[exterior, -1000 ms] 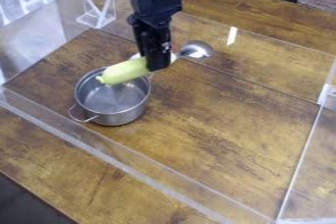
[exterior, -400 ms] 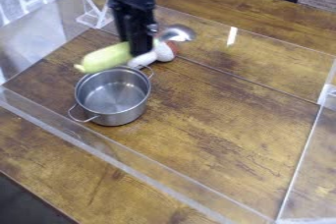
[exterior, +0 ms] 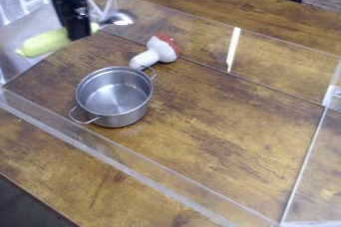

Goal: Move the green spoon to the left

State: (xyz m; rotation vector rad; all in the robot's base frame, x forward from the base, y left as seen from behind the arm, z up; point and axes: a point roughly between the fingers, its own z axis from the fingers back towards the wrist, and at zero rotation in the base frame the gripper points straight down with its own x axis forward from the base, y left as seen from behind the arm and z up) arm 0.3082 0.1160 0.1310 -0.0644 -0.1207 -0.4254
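The green spoon hangs in the air at the far left, its thick yellow-green handle pointing left and its shiny silver bowl pointing right. My gripper points down and is shut on the spoon's middle. The spoon is level, well above the wooden table, up and to the left of the steel pot.
A round steel pot stands left of centre. A red-capped white mushroom toy lies just beyond it. Clear plastic walls run along the front and right. White racks stand at the back left.
My gripper has carried the spoon from above the pot's far rim to the far left. The mushroom toy, hidden before behind the arm, now shows.
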